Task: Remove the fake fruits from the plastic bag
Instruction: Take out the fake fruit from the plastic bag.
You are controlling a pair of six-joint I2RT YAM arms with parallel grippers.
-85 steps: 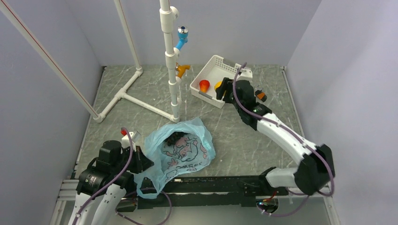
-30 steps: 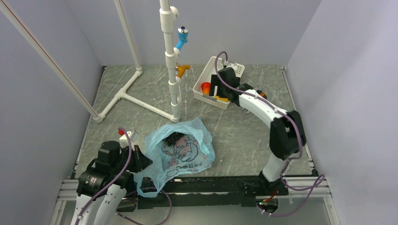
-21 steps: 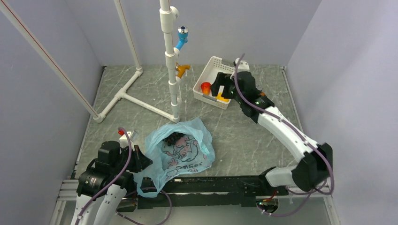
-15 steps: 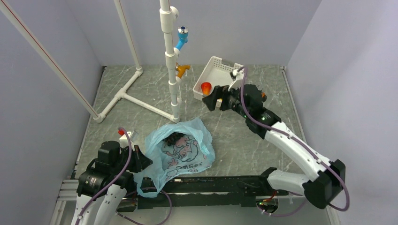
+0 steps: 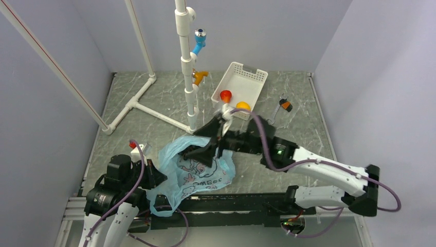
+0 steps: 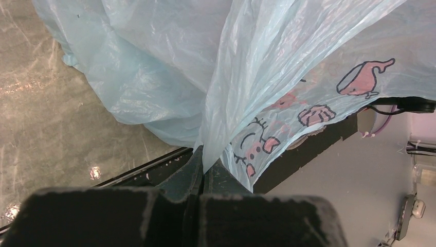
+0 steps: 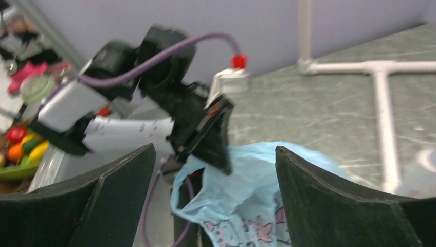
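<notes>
Pipework first, out at 10 o'clock on the counter (image 5: pixel 303 123): a white pipe frame (image 5: pixel 138 105) lies flat. An upright pole (image 5: pixel 184 56) rises from it, carrying a blue fitting (image 5: pixel 199 38) and an orange fitting (image 5: pixel 199 77).

Down at 7 o'clock, the left hand (image 5: pixel 156 177) is pressed together on the plastic bag (image 5: pixel 200 172). The left wrist view shows it plainly: its two fingers (image 6: pixel 187 175) pinch a gathered fold of the thin blue film. The film fans up and away from them, with cartoon whales printed across it. The bag sits crumpled on the counter around 6 o'clock.

Right over its 12 o'clock end hangs the right hand (image 5: pixel 204 141), fingers spread wide apart with nothing between them. They do not touch the film. From the right wrist camera, the bag's blue rim sits low between the two dark fingers (image 7: pixel 339 200), and the left arm (image 7: pixel 169 77) grips it beyond. What lies inside the bag is hidden by that hand.

Over at 1 o'clock, the white basket (image 5: pixel 249 71) holds a red-orange fake fruit (image 5: pixel 225 95) in its 8 o'clock corner. A yellow-orange fake fruit (image 5: pixel 242 106) sits at its 6 o'clock side, and the two are apart. Near the basket's 3 o'clock, on bare counter, lies a silver wrench (image 5: pixel 283 105) beside a black-and-orange object.
</notes>
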